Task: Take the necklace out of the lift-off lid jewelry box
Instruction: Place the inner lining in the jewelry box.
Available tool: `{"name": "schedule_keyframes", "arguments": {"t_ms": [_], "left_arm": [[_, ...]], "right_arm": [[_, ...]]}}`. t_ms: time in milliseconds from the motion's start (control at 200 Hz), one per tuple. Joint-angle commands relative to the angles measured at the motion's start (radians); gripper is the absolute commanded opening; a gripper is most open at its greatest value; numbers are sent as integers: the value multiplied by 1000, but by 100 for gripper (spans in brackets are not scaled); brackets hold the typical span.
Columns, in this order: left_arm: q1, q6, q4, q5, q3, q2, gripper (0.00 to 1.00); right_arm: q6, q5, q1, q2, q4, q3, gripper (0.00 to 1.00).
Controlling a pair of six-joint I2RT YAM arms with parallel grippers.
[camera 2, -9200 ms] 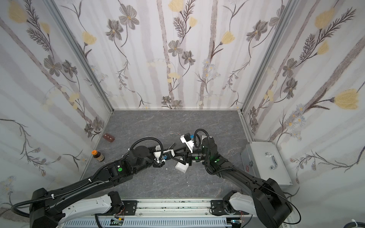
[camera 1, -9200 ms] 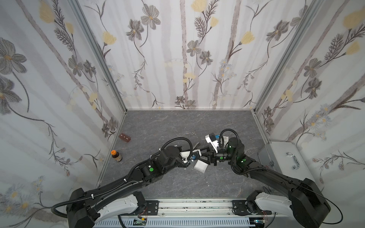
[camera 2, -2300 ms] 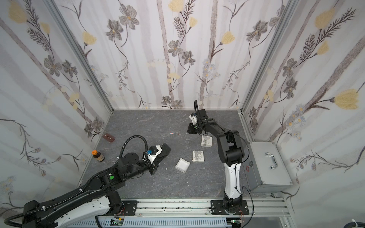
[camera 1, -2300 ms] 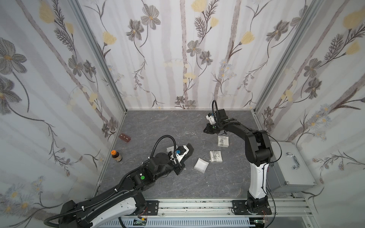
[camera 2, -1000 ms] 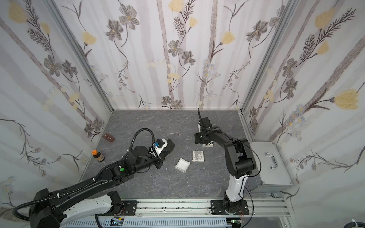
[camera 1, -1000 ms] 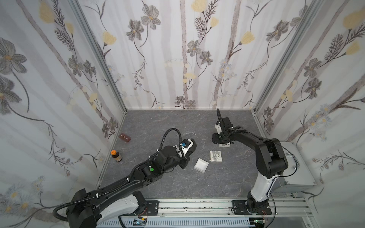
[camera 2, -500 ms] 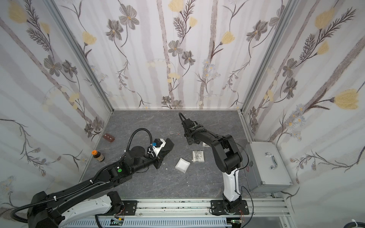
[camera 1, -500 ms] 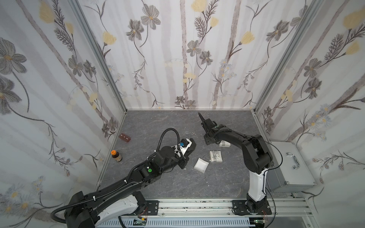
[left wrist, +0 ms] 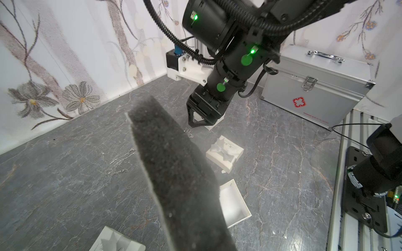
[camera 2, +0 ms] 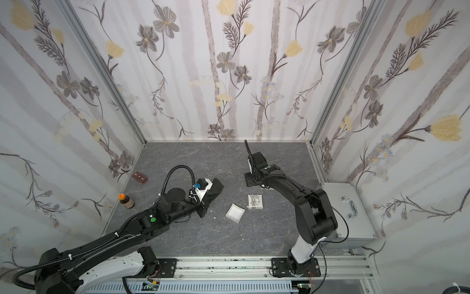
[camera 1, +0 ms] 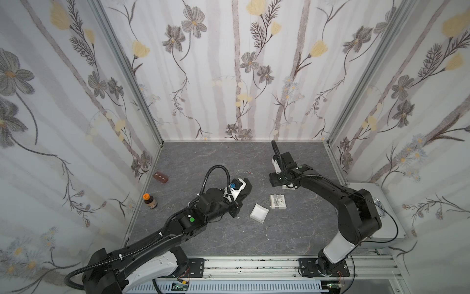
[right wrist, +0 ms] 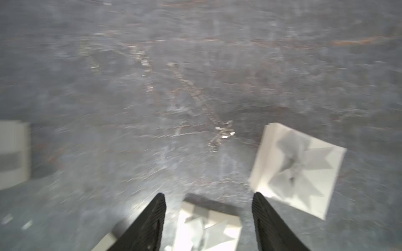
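I see necklace (right wrist: 195,93) lying loose on grey table (right wrist: 65,87), outside open white box (camera 1: 259,212). Right gripper (right wrist: 208,197) jaws apart, gripping nothing. Left gripper (left wrist: 148,113) pinched closed.

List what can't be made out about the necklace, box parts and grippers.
- Necklace: motion-blurred in the right wrist view, too small to trace in both top views; clasp unreadable.
- Left gripper: the dark grey pad it holds covers the chain's middle in the left wrist view.
- Box part under the right gripper: mostly hidden by that arm in both top views, blurred in the right wrist view.
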Motion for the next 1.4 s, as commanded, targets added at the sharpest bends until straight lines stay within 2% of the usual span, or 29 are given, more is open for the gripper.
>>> {"name": "schedule_keyframes", "arguments": {"t_ms": [0, 70, 235, 425, 630, 774, 1179, 1264, 1394], "left_arm": [[11, -12, 25, 130, 18, 11, 0], [21, -11, 14, 191, 42, 24, 0], [56, -3, -36, 373, 109, 72, 0], [89, -5, -88, 583, 177, 116, 0], [101, -7, -104, 655, 191, 120, 0], [109, 0, -115, 673, 190, 119, 0], [123, 13, -117, 756, 199, 137, 0], [123, 18, -123, 768, 206, 146, 0], [123, 22, -129, 756, 205, 146, 0]], "right_arm": [[-83, -426, 0, -131, 212, -117, 61], [-83, -560, -1, -248, 311, -208, 60], [-43, -764, -33, -432, 477, -333, 59], [-35, -934, -45, -503, 532, -359, 60], [16, -1069, -49, -532, 608, -369, 58], [21, -1125, -48, -544, 621, -371, 58], [71, -1151, -11, -521, 640, -369, 53], [81, -1158, -3, -508, 645, -361, 48], [91, -1162, 0, -503, 643, -355, 31]]}}
